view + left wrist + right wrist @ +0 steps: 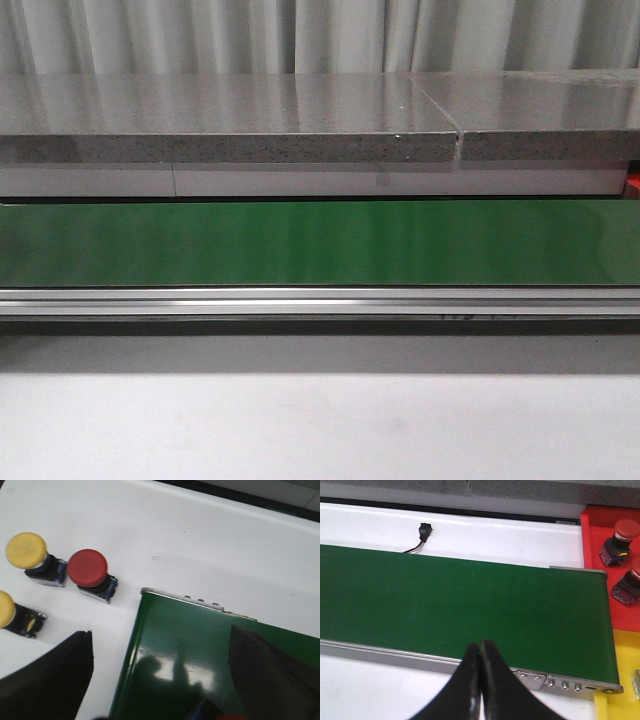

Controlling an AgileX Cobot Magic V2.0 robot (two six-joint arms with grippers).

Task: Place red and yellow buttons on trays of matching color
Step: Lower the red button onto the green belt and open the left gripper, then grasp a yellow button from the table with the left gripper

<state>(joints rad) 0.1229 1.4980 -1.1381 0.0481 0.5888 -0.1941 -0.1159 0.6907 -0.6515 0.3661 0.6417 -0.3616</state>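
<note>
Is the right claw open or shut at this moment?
Shut. In the right wrist view the right claw has its two dark fingers pressed together with nothing between them, hovering at the near edge of the green conveyor belt.

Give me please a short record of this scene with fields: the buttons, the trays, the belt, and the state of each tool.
belt: green conveyor belt, nothing on it in the front view
loose buttons: one red button and two yellow buttons on the white table, beside the belt's end
red tray: holds two red buttons
yellow tray: part of a button visible in it
left tool: open, over the belt's end; a small red thing shows at the picture's lower edge, unclear
right tool: shut, empty
</note>
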